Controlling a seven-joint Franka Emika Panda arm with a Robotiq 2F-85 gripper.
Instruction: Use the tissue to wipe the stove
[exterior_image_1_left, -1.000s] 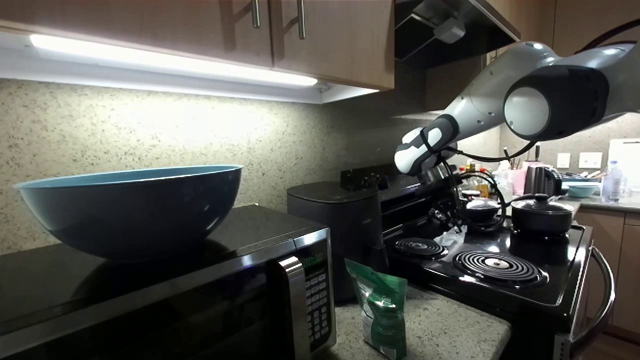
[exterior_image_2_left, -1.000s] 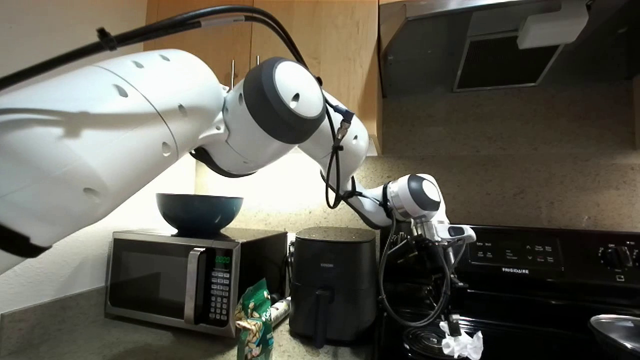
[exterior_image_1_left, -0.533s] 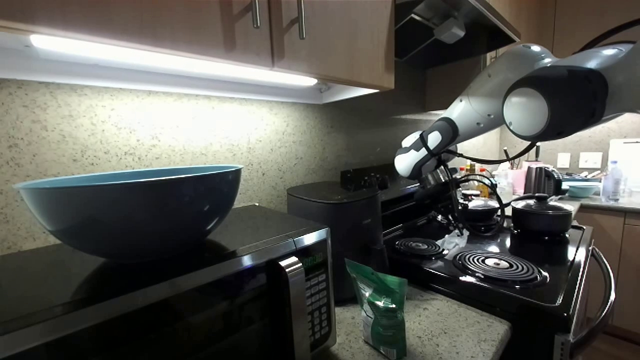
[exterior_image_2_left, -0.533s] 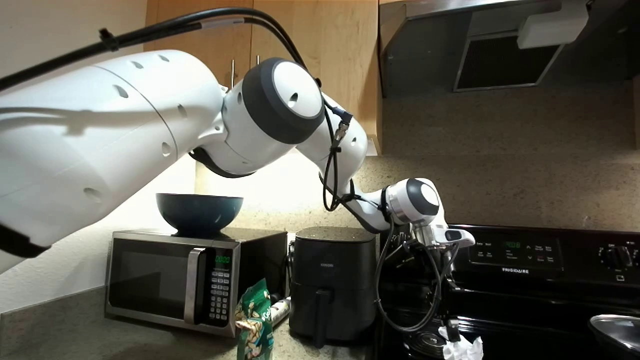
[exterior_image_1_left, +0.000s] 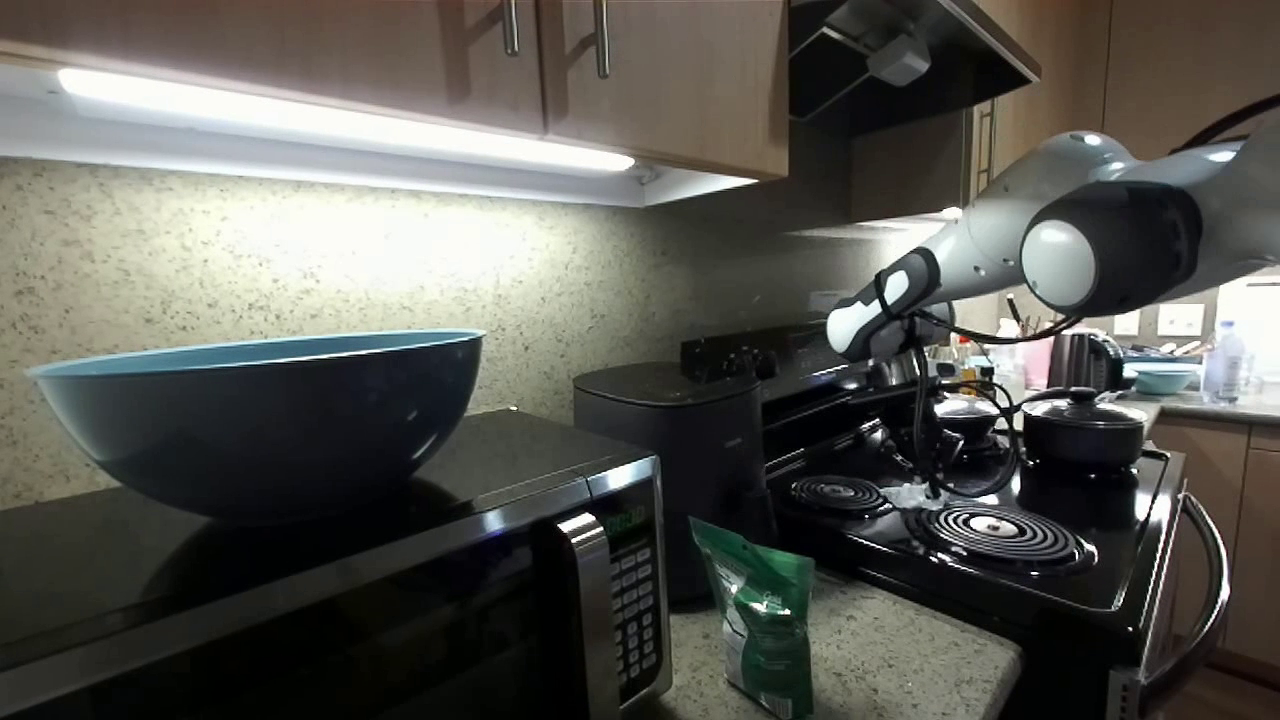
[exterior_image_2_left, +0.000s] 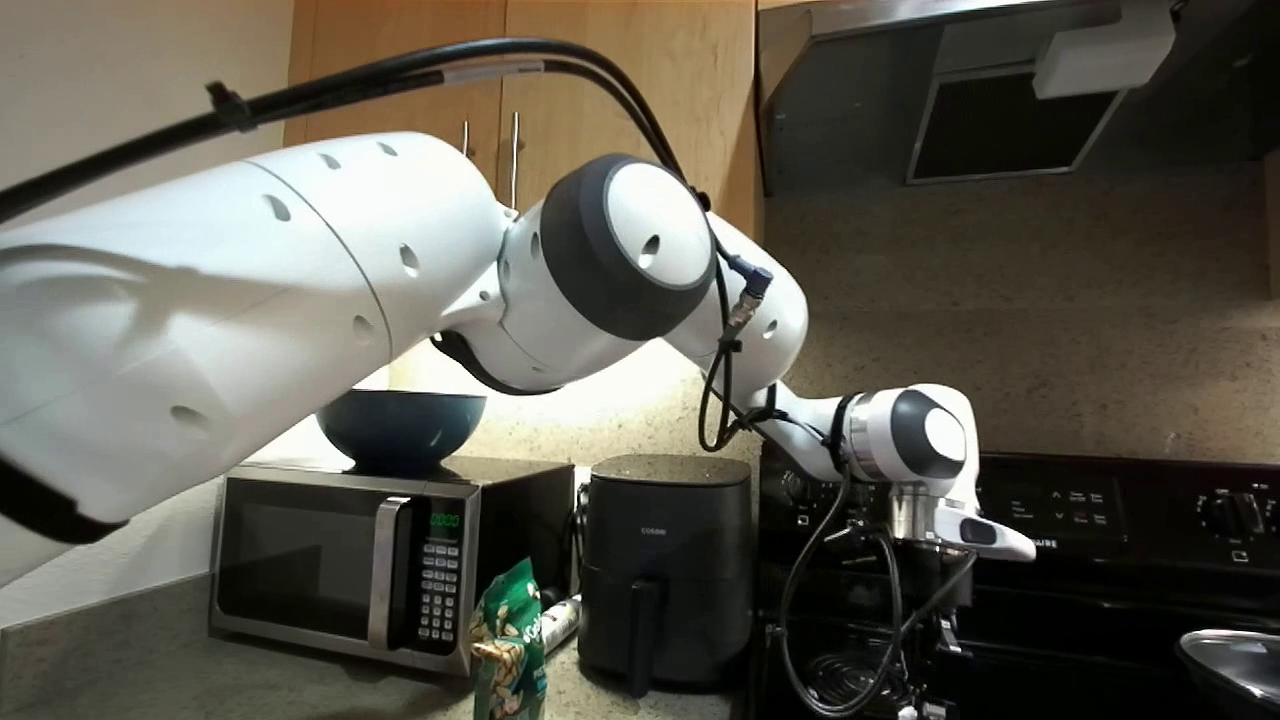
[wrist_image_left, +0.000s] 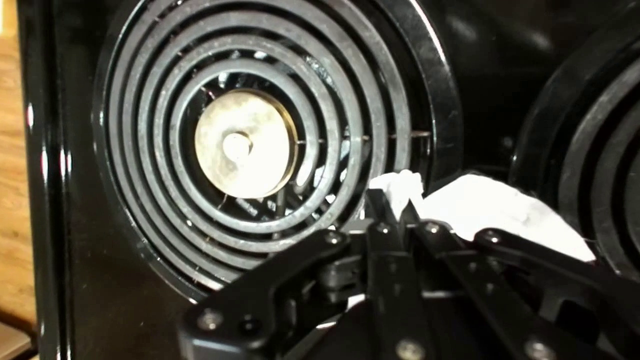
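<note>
The stove (exterior_image_1_left: 1135, 535) is a glossy black range with coil burners; its back panel (exterior_image_2_left: 1150, 580) shows behind my arm. My gripper (wrist_image_left: 394, 205) is shut on the white tissue (wrist_image_left: 505, 210), which is pinched between the fingertips and spreads out to the right in the wrist view. The tissue lies low over the stove top between the large burner (wrist_image_left: 250, 145) and the small burner (wrist_image_left: 610, 175), partly over the large burner's rim. In an exterior view the tissue (exterior_image_1_left: 912, 495) seems to touch the surface. Elsewhere only a scrap of tissue (exterior_image_2_left: 907, 713) shows at the bottom edge.
A lidded black pot (exterior_image_1_left: 1085, 440) and a smaller lidded pan (exterior_image_1_left: 962, 425) stand on the stove's far side. A black air fryer (exterior_image_2_left: 665, 560), a green snack bag (exterior_image_2_left: 508, 650) and a microwave (exterior_image_2_left: 345, 560) stand beside the stove. The range hood (exterior_image_2_left: 1000, 120) hangs above.
My arm has lowered and moved right in an exterior view. The gripper has carried the tissue toward the stove's front, and the tissue now sits lower and flatter near the large burner.
</note>
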